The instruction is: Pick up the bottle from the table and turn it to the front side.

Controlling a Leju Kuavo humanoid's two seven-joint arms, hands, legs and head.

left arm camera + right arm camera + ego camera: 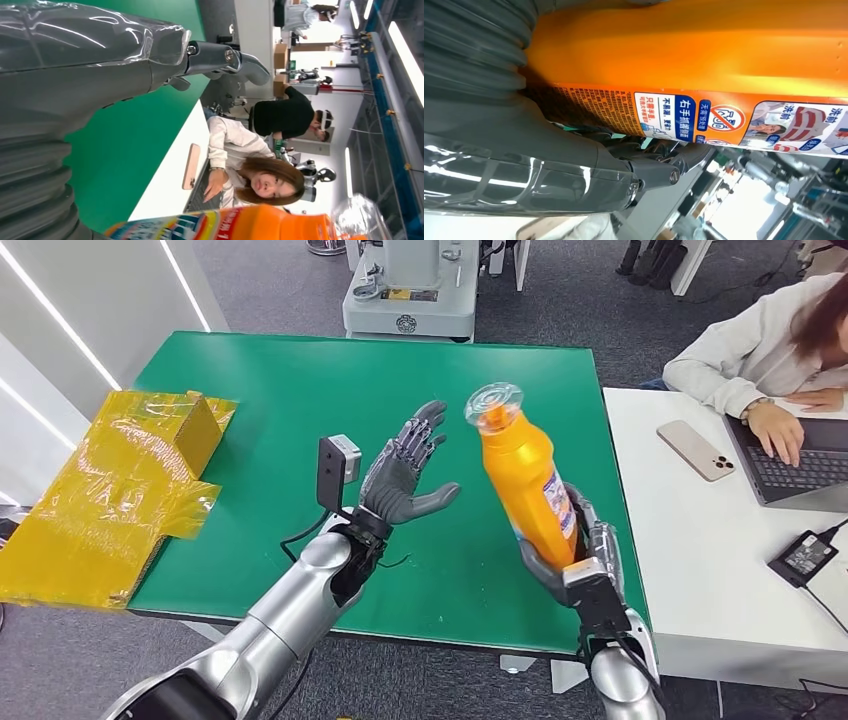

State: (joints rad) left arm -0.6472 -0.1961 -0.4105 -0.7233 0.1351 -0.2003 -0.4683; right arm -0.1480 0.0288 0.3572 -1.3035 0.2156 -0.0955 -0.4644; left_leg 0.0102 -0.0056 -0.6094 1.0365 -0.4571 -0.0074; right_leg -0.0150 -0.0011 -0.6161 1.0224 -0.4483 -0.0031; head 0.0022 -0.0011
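My right hand grips the base of an orange bottle with a clear cap, held up above the green table and leaning slightly left. Its printed label faces right in the head view. The right wrist view shows the orange bottle against the palm, with the fingers wrapped under it. My left hand hovers over the table a little left of the bottle, fingers spread, palm toward it, holding nothing. In the left wrist view the bottle lies beyond the left hand.
A yellow taped box lies at the table's left edge. To the right stands a white desk with a phone, a laptop and a charger; a person types there. A grey machine stands behind the table.
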